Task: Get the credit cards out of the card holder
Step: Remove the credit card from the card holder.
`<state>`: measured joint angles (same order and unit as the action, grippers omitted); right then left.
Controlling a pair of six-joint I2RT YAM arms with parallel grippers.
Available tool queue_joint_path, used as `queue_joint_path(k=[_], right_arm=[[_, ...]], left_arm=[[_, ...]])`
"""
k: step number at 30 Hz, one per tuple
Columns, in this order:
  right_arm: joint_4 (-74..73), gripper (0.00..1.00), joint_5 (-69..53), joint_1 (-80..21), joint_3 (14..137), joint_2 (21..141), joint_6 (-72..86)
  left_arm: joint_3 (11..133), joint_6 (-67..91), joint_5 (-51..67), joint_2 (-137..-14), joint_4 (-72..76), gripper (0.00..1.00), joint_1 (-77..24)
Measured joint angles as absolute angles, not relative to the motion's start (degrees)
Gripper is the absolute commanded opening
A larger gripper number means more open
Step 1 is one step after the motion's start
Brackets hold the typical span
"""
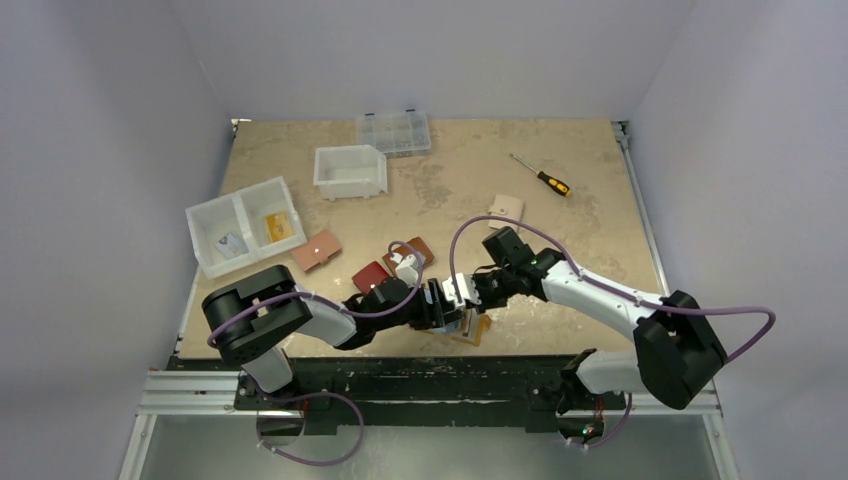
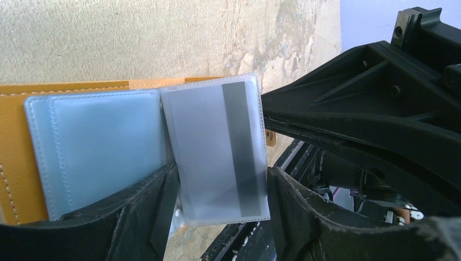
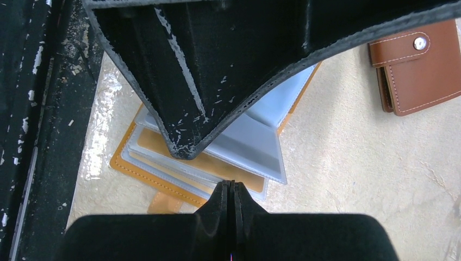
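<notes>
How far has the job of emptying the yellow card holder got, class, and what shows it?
Done: a whitish card and a yellow card lie in the divided tray. In hand: the card holder lies open; the left gripper, jaws open, straddles a clear sleeve holding a striped card, while the shut right gripper is at the holder's edge. Left: that card is not out yet.

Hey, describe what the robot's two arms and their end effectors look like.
The left arm and right arm have white links between bulky black joints, with purple cables looping alongside. The left end effector and right end effector each have two black fingers, edges scuffed whitish.
</notes>
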<state>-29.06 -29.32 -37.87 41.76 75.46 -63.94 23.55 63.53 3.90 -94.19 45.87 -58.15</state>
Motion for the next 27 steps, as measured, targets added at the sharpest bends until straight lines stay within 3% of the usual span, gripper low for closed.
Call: queue_joint_path(k=[4,13,27], right_arm=[[-29.1,0.00,-29.5,-37.9,41.8,75.6,-63.9],[-29.6,0.11,-31.0,-37.9,42.2,75.8,-62.6],[-30.9,0.16,-34.0,-37.8,43.5,75.7,-62.2]], left_arm=[[22.8,64.0,3.9,-94.2,46.9,0.59,-58.1],[21.8,64.5,4.3,-94.2,48.5,0.58,-57.8],[21.6,64.5,4.8,-94.3,48.9,0.57,-57.7]])
